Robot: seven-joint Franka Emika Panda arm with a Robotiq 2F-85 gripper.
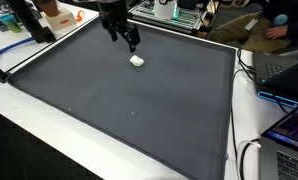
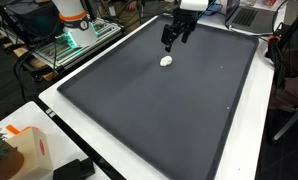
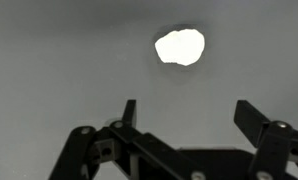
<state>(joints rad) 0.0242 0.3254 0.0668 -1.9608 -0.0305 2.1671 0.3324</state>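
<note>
A small white lumpy object (image 1: 137,60) lies on the dark grey mat (image 1: 119,100); it also shows in an exterior view (image 2: 167,61) and at the top of the wrist view (image 3: 179,46). My gripper (image 1: 128,42) hangs above the mat near its far edge, just beside and above the white object, also seen in an exterior view (image 2: 175,40). In the wrist view the two black fingers (image 3: 186,112) are spread wide apart with nothing between them. The white object lies apart from the fingers.
The mat (image 2: 159,100) covers a white table. An orange and white box (image 2: 24,150) stands at a table corner. Electronics with green light (image 2: 74,35), laptops (image 1: 289,130) and cables ring the table. A person's arm (image 1: 279,30) is at the far side.
</note>
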